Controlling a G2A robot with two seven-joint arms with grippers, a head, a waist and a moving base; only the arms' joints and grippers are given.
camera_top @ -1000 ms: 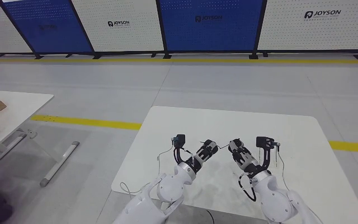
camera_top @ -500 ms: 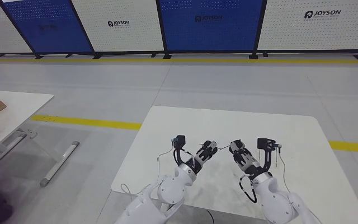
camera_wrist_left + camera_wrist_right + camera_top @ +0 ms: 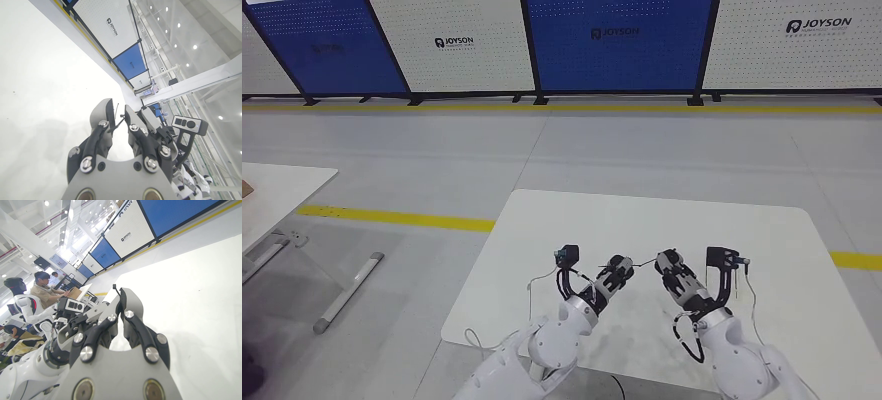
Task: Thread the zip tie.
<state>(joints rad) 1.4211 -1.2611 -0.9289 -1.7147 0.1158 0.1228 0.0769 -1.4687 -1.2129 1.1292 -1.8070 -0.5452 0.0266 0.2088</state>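
From my remote station: both arms hang over the middle of the white table (image 3: 742, 225), grippers tip to tip, with the black zip tie (image 3: 643, 263) strung between them. My right gripper (image 3: 121, 291) is clamped tight, its two fingers pressed together on the strap; a short length of the tie, ending in a small squared tip, sticks out past the fingertips. My left gripper (image 3: 118, 106) stands just opposite, its fingers parted by a narrow gap through which the white tabletop shows. In the left wrist view the tie crosses that gap on a slant, from low on one finger's dark pad up to a small block beside the other finger, and a thinner curved strand rises in the gap nearer the tips; I cannot tell whether either pad actually presses on it. The right arm's fingers sit just behind the left's in that view. In the top view the two grippers angle toward each other, the left arm's on the left side of the table, the right arm's on the right. Beyond the table lies grey floor (image 3: 642, 150) crossed by a yellow line (image 3: 392, 217), then a row of blue and white partition panels (image 3: 617, 45); the corner of a second white table (image 3: 277, 190) shows at the far left
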